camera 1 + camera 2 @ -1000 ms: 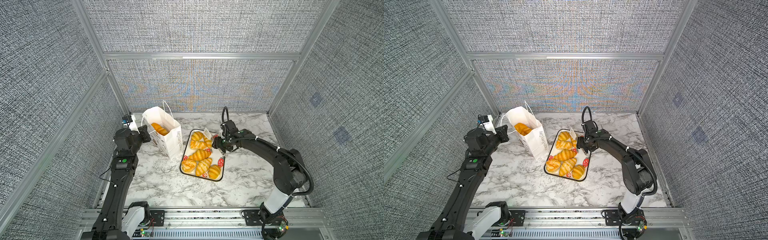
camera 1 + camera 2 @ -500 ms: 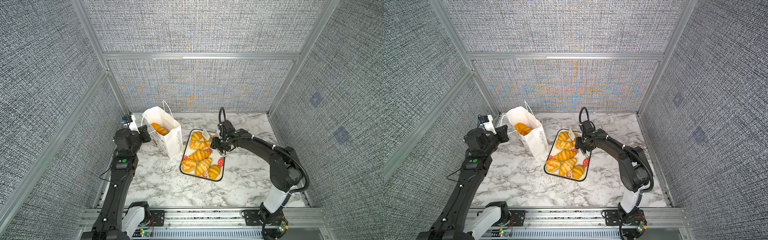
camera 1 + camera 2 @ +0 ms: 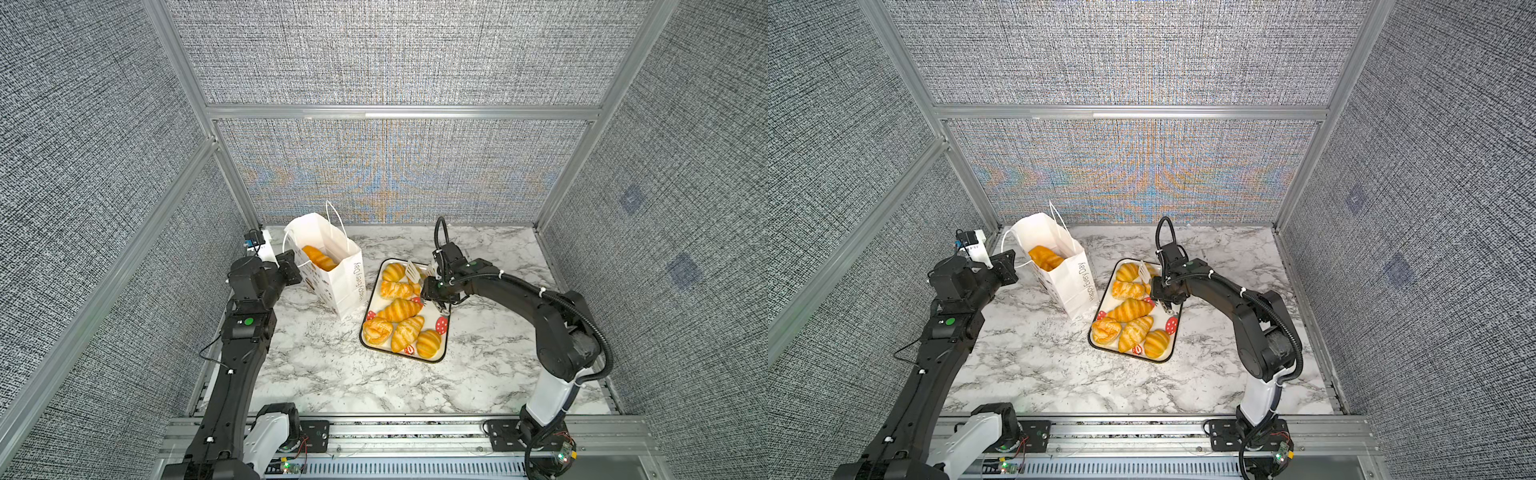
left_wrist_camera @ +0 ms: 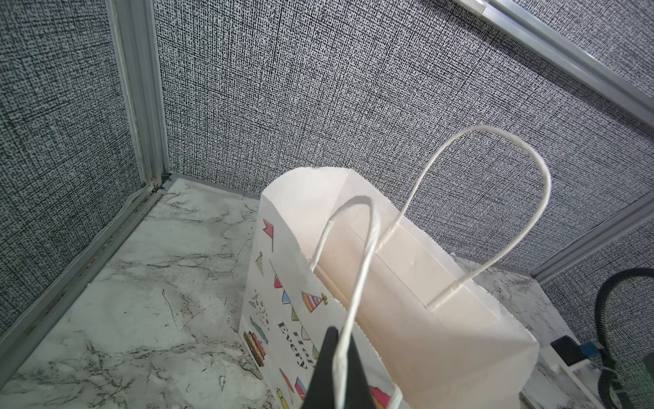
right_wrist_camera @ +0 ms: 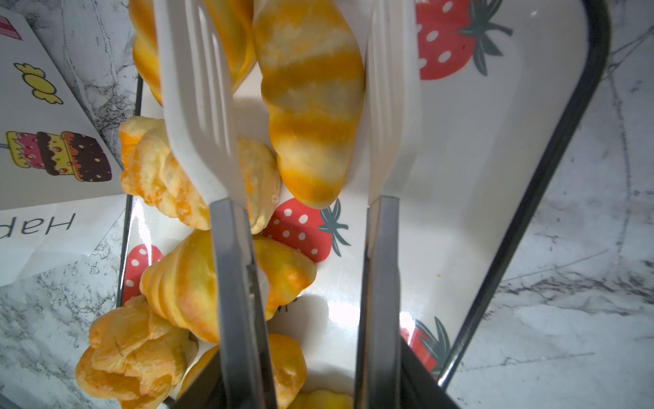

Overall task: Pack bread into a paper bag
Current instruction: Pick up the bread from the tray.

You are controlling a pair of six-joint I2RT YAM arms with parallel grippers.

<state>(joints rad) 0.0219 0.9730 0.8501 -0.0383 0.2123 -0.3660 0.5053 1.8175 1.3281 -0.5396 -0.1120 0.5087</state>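
One paper bag (image 3: 345,286) is standing open on the marble table (image 3: 332,374), with one strawberry-print tray (image 5: 495,148) lying just beside it. Six pieces of bread (image 3: 401,309) are showing plainly on the tray, glossy golden-orange with paler stripes. One more loaf (image 3: 319,257) is sitting inside the bag. The left gripper (image 4: 339,354) is pinching one cord handle (image 4: 369,244) of two. The right gripper (image 3: 433,290) is clamping one pair of tongs (image 5: 198,117). Only the right wrist view is showing their two white blades standing apart around a seventh croissant (image 5: 311,106); whether they are squeezing it I cannot tell. Only the left wrist view is showing the bag's party-hat picture (image 4: 313,301).
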